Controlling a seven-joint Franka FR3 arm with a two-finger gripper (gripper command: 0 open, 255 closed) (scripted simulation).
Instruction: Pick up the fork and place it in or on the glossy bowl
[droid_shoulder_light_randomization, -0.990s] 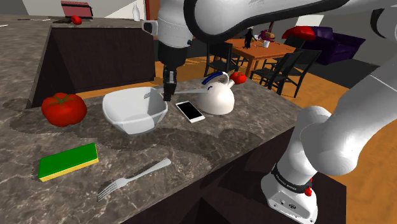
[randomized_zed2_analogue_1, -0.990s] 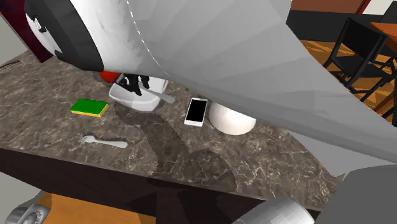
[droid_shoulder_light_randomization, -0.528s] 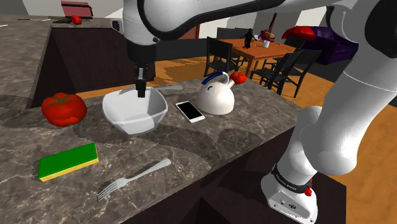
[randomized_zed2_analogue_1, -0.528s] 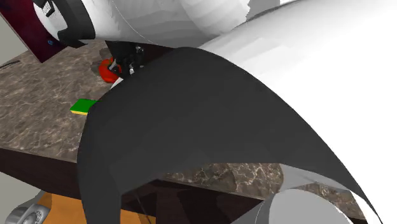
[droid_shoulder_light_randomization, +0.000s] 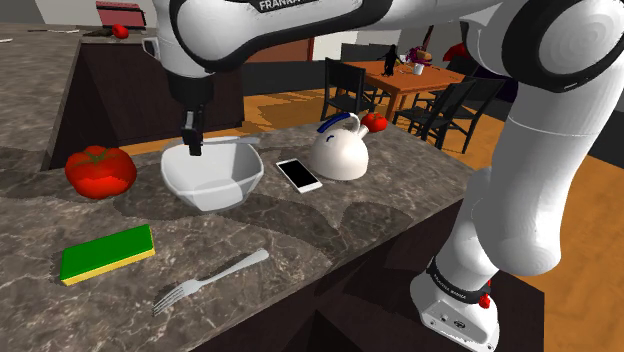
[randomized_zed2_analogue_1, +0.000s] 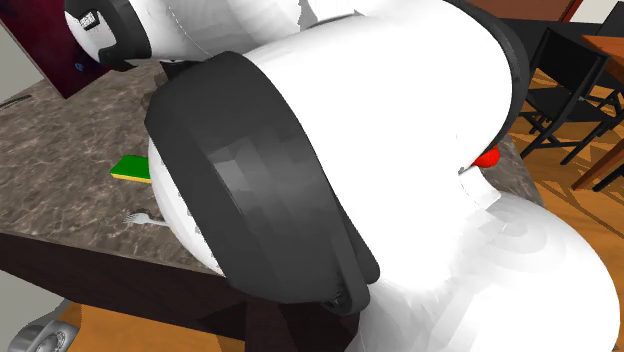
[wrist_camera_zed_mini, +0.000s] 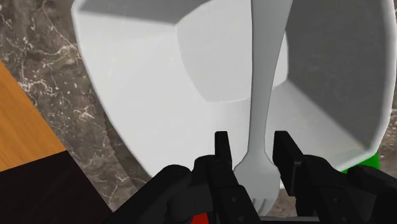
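Note:
My black gripper (droid_shoulder_light_randomization: 192, 148) hangs over the far left rim of the white glossy bowl (droid_shoulder_light_randomization: 225, 190) on the marble counter. It is shut on a grey fork (droid_shoulder_light_randomization: 232, 142), whose handle points toward the shoulder view's right above the bowl. In the wrist view the fork (wrist_camera_zed_mini: 264, 95) runs out from between the fingers (wrist_camera_zed_mini: 221, 156) across the bowl's hollow (wrist_camera_zed_mini: 159, 83), tines near the palm. A second fork (droid_shoulder_light_randomization: 210, 280) lies flat near the counter's front edge, and its tines (randomized_zed2_analogue_1: 140, 217) also appear in the second exterior view.
A red tomato (droid_shoulder_light_randomization: 100, 170) sits left of the bowl; a green and yellow sponge (droid_shoulder_light_randomization: 107, 252) lies in front of it. A phone (droid_shoulder_light_randomization: 298, 174) and a white kettle (droid_shoulder_light_randomization: 337, 150) lie right of the bowl. The arm (randomized_zed2_analogue_1: 330, 150) blocks much of the second exterior view.
The gripper has carried the fork toward the shoulder view's left, from the bowl's right rim across to its left rim. The fork on the counter has not moved.

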